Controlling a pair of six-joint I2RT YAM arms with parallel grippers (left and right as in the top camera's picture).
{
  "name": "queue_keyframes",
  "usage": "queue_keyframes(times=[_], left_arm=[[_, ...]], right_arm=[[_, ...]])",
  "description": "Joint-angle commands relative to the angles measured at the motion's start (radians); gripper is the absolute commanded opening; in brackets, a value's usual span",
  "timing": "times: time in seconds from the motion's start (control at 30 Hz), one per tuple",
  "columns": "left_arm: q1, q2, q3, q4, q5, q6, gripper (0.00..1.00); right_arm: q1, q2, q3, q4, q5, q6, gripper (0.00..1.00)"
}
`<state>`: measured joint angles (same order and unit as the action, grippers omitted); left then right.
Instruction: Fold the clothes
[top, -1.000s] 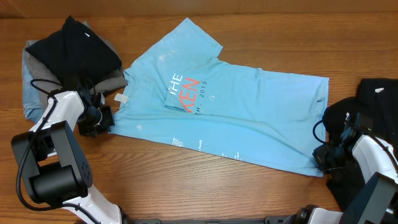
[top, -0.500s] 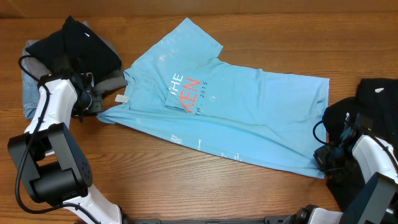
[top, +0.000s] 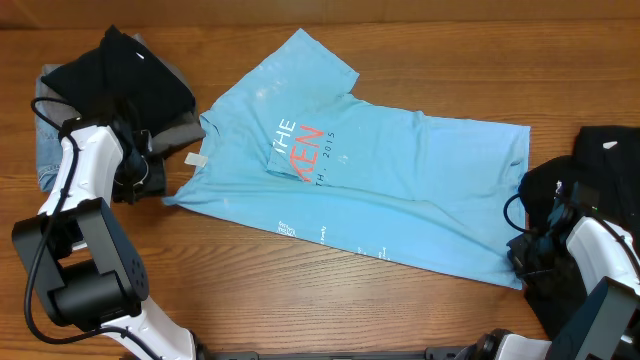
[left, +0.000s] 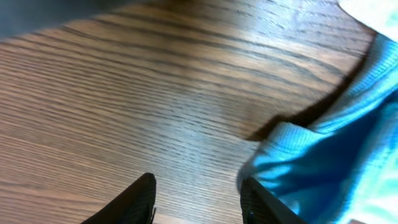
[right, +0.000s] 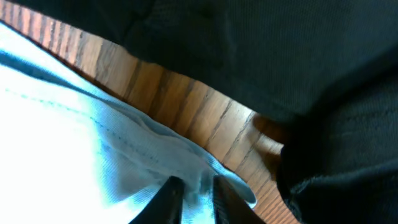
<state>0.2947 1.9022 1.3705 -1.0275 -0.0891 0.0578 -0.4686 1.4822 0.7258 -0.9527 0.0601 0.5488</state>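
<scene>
The clothes, a light blue T-shirt (top: 400, 190) with orange-red and white lettering, lies spread crosswise on the wooden table, one sleeve folded over the chest. My left gripper (top: 150, 172) is just left of the shirt's near-left corner (left: 323, 162). In the left wrist view this gripper (left: 198, 180) is open over bare wood, the cloth beside its right finger. My right gripper (top: 520, 255) is at the shirt's lower right corner. In the right wrist view its (right: 196, 182) jaws stand slightly apart with the blue hem (right: 143, 149) between them.
A pile of dark clothes (top: 120, 80) over grey (top: 182, 130) and denim (top: 45, 140) garments sits at the back left, close behind my left arm. A black garment (top: 610, 170) lies at the right edge, beside my right gripper (right: 280, 56).
My left gripper let go of the shirt's left corner and opened, moving back toward the dark pile. The corner now rests on the table. My right gripper's jaws parted a little.
</scene>
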Motion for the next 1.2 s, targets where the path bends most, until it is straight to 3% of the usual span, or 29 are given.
queue_keyframes(times=[0.0,0.17,0.2,0.23,0.27,0.37,0.43,0.57,0.6,0.67,0.77,0.8,0.9,1.0,1.03,1.07,1.1,1.17], left_arm=[[-0.001,-0.006,0.053,-0.019,0.159,-0.010,0.52],[-0.001,-0.008,0.134,-0.104,0.310,0.031,0.60],[-0.001,-0.008,0.154,-0.132,0.327,0.040,0.69],[-0.001,-0.008,0.176,-0.170,0.312,0.040,0.88],[-0.001,-0.008,0.190,-0.193,0.279,0.031,0.97],[-0.001,-0.008,0.185,-0.209,0.244,0.032,1.00],[-0.001,-0.008,0.167,-0.189,0.314,0.013,1.00],[-0.001,-0.007,0.109,-0.120,0.400,0.043,1.00],[-0.002,-0.007,0.094,-0.119,0.399,0.044,0.98],[-0.009,-0.007,0.059,-0.115,0.381,0.063,0.80],[-0.035,-0.006,-0.029,-0.033,0.319,0.058,0.74],[-0.051,-0.006,-0.052,0.016,0.287,0.051,0.66],[-0.084,-0.006,-0.085,0.122,0.212,0.032,0.61],[-0.134,-0.006,-0.121,0.183,0.212,0.033,0.47],[-0.151,-0.006,-0.134,0.198,0.211,0.049,0.39],[-0.161,-0.006,-0.137,0.193,0.172,0.058,0.18],[-0.163,-0.006,-0.135,0.183,0.118,0.045,0.04],[-0.157,-0.006,-0.127,0.171,0.020,-0.005,0.04]], right_arm=[[0.002,0.001,0.026,0.005,-0.024,-0.021,0.27],[0.002,-0.020,0.076,0.002,-0.157,-0.136,0.33],[0.002,-0.034,0.092,-0.002,-0.182,-0.147,0.35],[0.002,-0.048,0.107,-0.007,-0.214,-0.162,0.37],[0.002,-0.064,0.123,-0.012,-0.247,-0.175,0.40],[0.004,-0.113,0.147,0.008,-0.485,-0.363,0.45],[0.004,-0.125,0.147,0.008,-0.612,-0.451,0.48],[0.004,-0.125,0.146,-0.003,-0.703,-0.497,0.49],[0.005,-0.125,0.146,-0.013,-0.706,-0.498,0.49],[0.019,-0.125,0.146,-0.029,-0.705,-0.506,0.49],[0.072,-0.125,0.145,-0.025,-0.705,-0.506,0.49],[0.088,-0.125,0.145,-0.017,-0.704,-0.496,0.49],[0.109,-0.125,0.145,-0.013,-0.695,-0.491,0.49],[0.109,-0.124,0.145,-0.024,-0.602,-0.423,0.49],[0.109,-0.124,0.145,-0.026,-0.567,-0.410,0.49],[0.109,-0.124,0.145,-0.026,-0.565,-0.410,0.49],[0.109,-0.124,0.145,-0.027,-0.565,-0.410,0.49],[0.109,-0.124,0.145,-0.026,-0.565,-0.410,0.49]])
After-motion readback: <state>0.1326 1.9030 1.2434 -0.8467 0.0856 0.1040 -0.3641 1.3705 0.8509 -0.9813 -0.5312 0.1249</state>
